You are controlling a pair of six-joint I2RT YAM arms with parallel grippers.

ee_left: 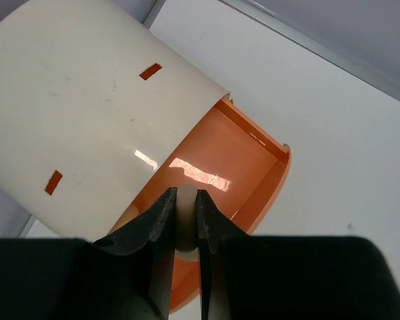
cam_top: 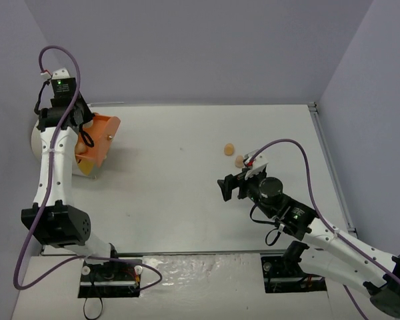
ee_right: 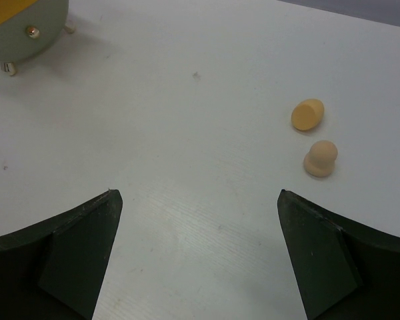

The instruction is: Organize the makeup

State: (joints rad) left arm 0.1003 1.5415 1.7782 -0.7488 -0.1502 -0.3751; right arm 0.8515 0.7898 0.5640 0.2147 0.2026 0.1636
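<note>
1. At the far-left corner of the white table (cam_top: 187,207): large cream plastic cylinder with an orange front (cam_top: 101,141), lying on its side. The orange part stands out from the cream shell like an open tray, and its inside is visible in the left wrist view.
2. Left gripper (ee_left: 187,200) sits right at that orange opening. The fingers are together, clamped on a pale cream piece (ee_left: 186,223) that shows as a narrow strip between them. I can't tell what the piece is or whether it belongs to the cylinder.
3. Makeup in view outside the orange tray: two small sponges on the bare table, right of centre and nearer the far edge than the near one.
   - orange-peach egg-shaped foam sponge (ee_right: 308,115), lying on its side, the farther of the two from the near edge.
   - paler peach gourd-shaped foam sponge (ee_right: 320,159), just beside the first with a small gap, not touching.
4. Right gripper (ee_right: 197,195): fingers spread wide apart, nothing between them, only table surface. In the top view it points toward the left edge, on the near side of the sponges. The gourd-shaped one is just beside the wrist and neither is touched.
5. Another peach sponge can be made out inside the orange tray, and the depth of the cylinder's interior is hidden.
</note>
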